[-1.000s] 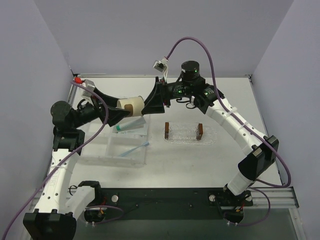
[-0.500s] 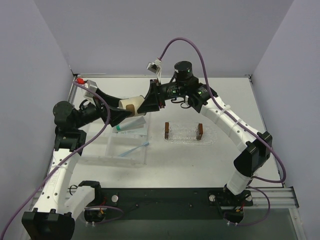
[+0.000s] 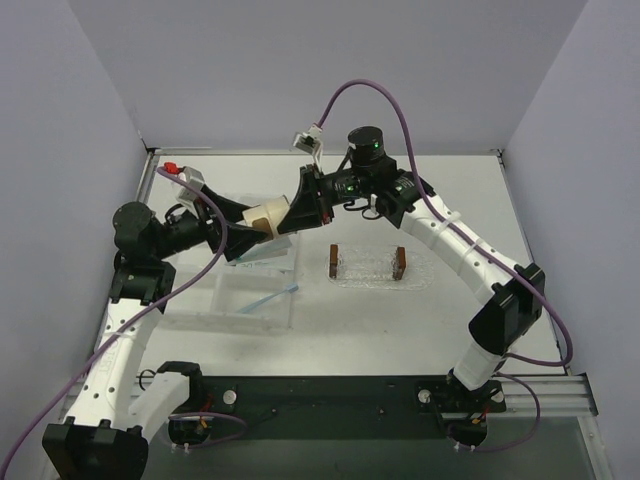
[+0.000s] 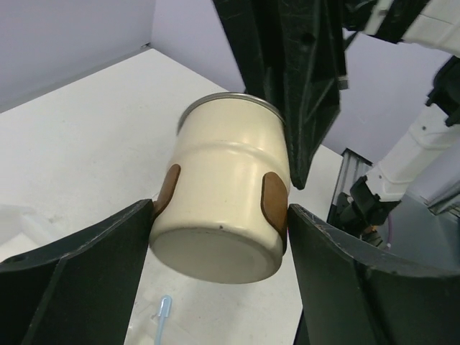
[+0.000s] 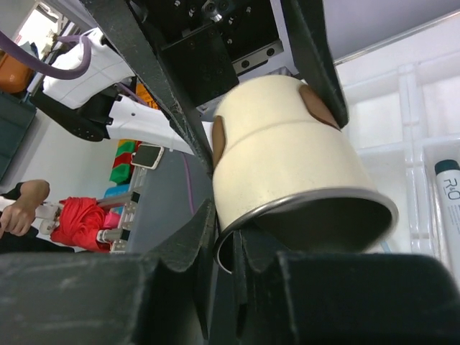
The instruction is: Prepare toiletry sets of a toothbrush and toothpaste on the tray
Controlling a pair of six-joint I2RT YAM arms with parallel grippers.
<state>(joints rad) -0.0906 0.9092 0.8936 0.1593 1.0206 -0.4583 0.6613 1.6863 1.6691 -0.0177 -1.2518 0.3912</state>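
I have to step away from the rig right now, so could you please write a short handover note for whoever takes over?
Left tool: opening around the beige jar, held off the table.
Right tool: at the jar's rim; just closed on it.
Toothbrush and one toothpaste tube lie in the compartment box; the tray sits to its right.
Done: no set on the tray yet.
Right: put the jar aside. Then move toothbrush and toothpaste onto the tray.

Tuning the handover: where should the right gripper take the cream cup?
Probably grip the cream cup by the wall at its open metal rim, coming in mouth-on, one finger inside. The left gripper is opening around the body near the closed base, leaving only the rim end free.
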